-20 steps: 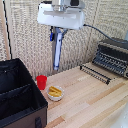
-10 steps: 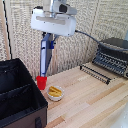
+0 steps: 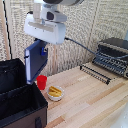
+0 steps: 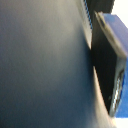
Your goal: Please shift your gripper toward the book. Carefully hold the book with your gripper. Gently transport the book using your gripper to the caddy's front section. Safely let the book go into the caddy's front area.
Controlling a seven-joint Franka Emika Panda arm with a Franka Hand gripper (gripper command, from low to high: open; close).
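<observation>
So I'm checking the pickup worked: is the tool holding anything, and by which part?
Yes: the tool holds the dark blue book by its upper edge, so it hangs upright above the black caddy.

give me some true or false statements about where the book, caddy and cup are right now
1. The book hangs upright in the air, held by the tool. True.
2. The book already lies inside the caddy. False: it is above the caddy's rim, not set down.
3. A red cup stands on the wooden table beside the caddy. True.
4. The red cup is inside the toaster oven. False: the oven stands apart, at the exterior view's right.
5. A small white bowl with yellow contents sits near the cup. True.
6. The tool is open and empty. False: it is shut on the book.
</observation>
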